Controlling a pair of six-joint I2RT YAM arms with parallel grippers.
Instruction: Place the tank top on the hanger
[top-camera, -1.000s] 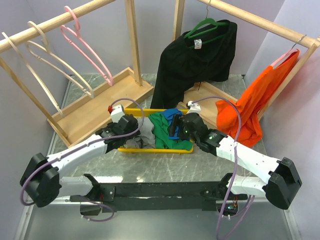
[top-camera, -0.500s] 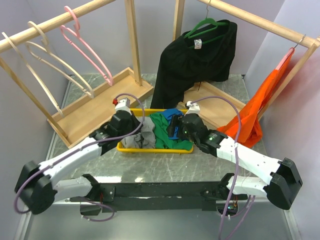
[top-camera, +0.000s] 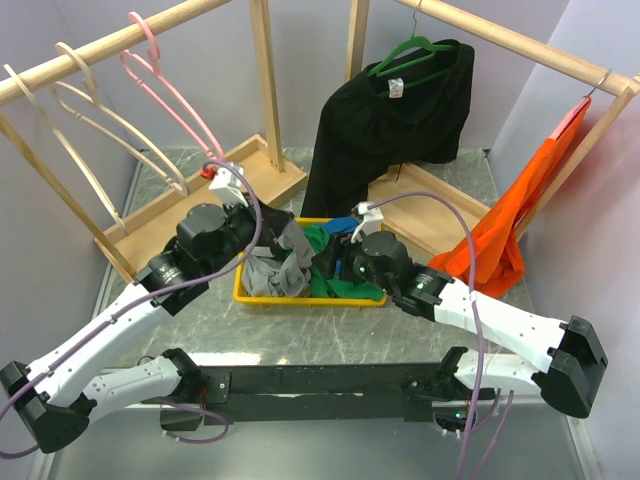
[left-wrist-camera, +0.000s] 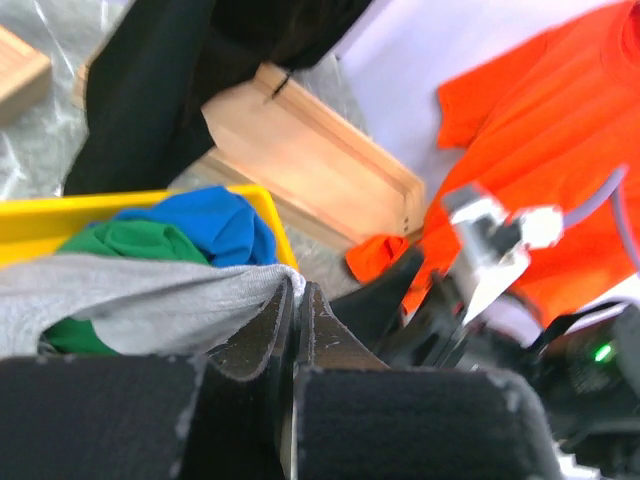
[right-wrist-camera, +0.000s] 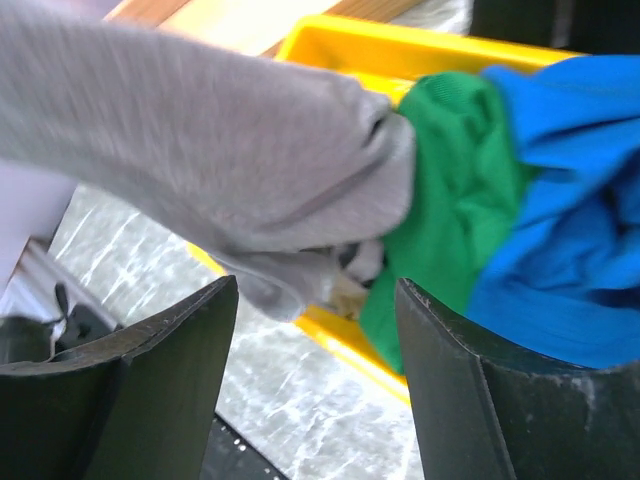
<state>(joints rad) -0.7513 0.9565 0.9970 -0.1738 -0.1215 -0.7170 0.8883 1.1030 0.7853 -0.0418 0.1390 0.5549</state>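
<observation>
The right claw (right-wrist-camera: 315, 290) hangs with its dark fingers spread wide and empty over the marbled worktop (right-wrist-camera: 260, 380) and a yellow tray's (right-wrist-camera: 420, 55) rim, where the grey tank top (right-wrist-camera: 200, 150) stretches in from the upper left against a green garment (right-wrist-camera: 450, 190) bunched beside a blue garment (right-wrist-camera: 570, 220).

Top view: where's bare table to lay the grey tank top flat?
Bare marble strip between the yellow plastic bin and the black base rail; also the left rack's wooden base tray. Crowded: the bin itself, piled with clothes.
</observation>
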